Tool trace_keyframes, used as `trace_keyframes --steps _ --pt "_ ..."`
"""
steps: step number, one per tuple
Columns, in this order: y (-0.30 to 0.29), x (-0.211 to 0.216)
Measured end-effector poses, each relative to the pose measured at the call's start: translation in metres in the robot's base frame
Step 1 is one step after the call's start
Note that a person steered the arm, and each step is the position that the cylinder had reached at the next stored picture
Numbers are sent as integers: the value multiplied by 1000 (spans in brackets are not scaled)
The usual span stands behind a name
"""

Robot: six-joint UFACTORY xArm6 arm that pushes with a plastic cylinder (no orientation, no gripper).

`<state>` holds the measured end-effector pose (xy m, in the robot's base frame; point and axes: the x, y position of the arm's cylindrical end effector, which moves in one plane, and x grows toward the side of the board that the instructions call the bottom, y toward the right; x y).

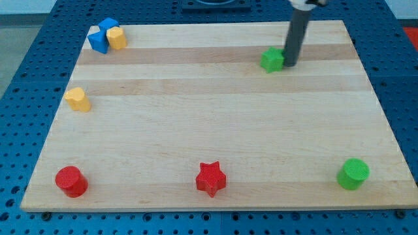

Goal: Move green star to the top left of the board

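The green star (272,60) lies on the wooden board (215,130) near the view's top, right of centre. My dark rod comes down from the view's top edge, and my tip (289,65) rests on the board just to the right of the green star, touching or nearly touching it. The board's top left corner holds two blue blocks (101,37) and a yellow block (117,38) packed together.
A yellow block (78,99) sits at the board's left edge. A red cylinder (71,181) is at the bottom left, a red star (211,178) at bottom centre, and a green cylinder (353,173) at the bottom right.
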<state>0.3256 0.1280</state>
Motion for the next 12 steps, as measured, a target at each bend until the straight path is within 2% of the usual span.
trace_keyframes --steps 3,9,10,12 --pt "-91 0" --pt "-228 9" --pt "-236 8" --pt "-241 -19"
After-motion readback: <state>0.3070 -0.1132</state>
